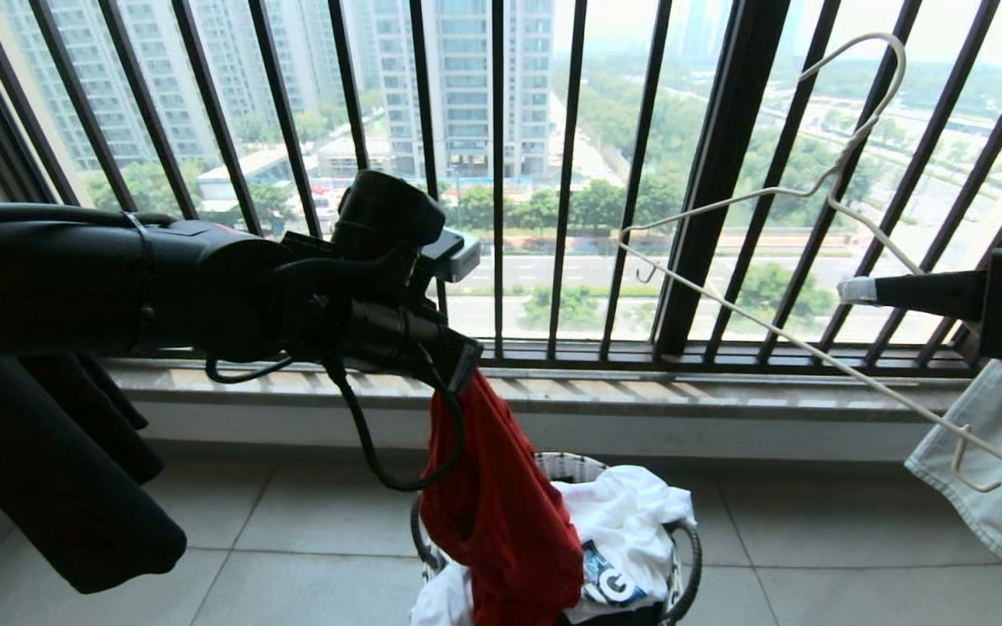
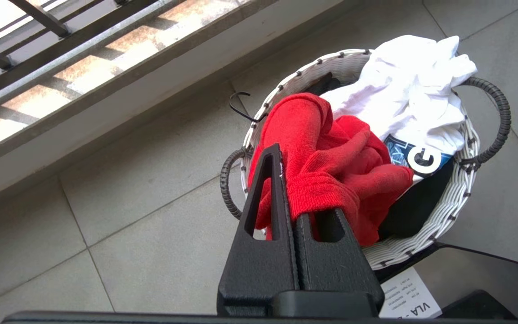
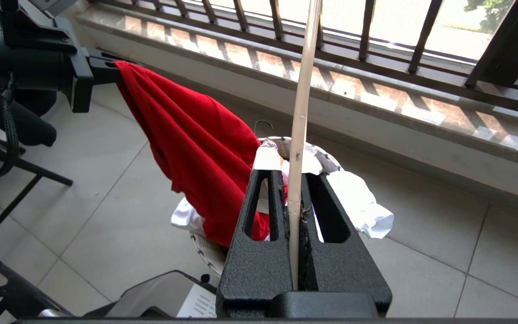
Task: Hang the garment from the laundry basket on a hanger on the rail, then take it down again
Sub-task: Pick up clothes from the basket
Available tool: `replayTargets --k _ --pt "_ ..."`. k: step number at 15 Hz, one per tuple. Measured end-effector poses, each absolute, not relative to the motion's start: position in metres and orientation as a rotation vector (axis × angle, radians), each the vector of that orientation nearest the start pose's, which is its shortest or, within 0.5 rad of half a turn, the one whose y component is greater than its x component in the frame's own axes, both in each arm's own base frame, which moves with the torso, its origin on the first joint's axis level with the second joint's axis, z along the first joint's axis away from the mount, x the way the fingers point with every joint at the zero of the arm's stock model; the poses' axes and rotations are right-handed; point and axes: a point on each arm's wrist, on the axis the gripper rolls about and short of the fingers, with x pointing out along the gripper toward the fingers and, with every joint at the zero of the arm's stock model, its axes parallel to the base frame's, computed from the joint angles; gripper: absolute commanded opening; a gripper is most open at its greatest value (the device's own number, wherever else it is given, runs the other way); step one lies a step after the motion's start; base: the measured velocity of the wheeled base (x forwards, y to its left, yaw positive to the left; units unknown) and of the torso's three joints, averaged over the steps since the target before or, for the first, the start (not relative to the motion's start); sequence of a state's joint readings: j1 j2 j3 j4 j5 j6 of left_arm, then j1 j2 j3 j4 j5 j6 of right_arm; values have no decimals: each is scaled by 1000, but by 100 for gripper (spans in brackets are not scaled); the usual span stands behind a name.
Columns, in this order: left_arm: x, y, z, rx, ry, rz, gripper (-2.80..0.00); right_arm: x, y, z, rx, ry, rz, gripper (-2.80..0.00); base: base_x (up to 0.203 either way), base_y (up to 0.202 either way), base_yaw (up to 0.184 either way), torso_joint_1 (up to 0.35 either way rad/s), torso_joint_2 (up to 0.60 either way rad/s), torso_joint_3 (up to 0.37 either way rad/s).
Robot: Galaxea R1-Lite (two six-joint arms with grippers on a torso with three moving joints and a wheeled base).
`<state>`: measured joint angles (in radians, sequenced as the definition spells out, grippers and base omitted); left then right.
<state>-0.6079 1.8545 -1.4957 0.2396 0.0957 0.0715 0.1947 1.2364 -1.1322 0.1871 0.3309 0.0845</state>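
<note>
1. Left end effector [image 1: 457, 369]: fingers together, clamped on a fold of the garment [image 1: 497, 513]. The red shirt hangs from it, bunched, with its lower end in or just over the basket [image 1: 684, 556].
2. Right end effector [image 1: 853, 289]: fingers together on the hanger [image 1: 814, 187], gripping one wire arm. The hanger is held tilted in front of the window bars [image 1: 566, 174], hook up and free.
3. Rail: not in any view, so nothing is hung yet.
4. Done so far, by my read: garment picked out of the basket, hanger in hand. That's the early part only.
5. Left to do: thread the hanger into the shirt, hook it on the rail, then take it down again. Most of the task remains.
6. Garment and hanger are well apart, with a wide gap between the two arms in the head view.
7. Basket sits on the floor below the sill and holds a white shirt [image 1: 631, 522] with a printed graphic plus something dark underneath.
8. Risk: the shirt is gripped as a wad, with a ribbed collar or hem edge showing at the fingertips. Getting the hanger in looks awkward without a regrip.
</note>
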Motion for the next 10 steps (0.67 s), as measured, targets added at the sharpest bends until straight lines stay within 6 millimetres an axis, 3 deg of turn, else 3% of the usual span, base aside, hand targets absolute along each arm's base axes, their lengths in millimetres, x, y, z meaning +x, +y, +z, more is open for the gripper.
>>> replayTargets --k 7,10 --pt "295 -203 238 280 555 -518 -280 177 42 310 103 323 510 -280 0 0 0 0 1 195" --pt "295 -202 238 280 558 -521 -280 177 42 310 103 323 510 -280 0 0 0 1 6 59"
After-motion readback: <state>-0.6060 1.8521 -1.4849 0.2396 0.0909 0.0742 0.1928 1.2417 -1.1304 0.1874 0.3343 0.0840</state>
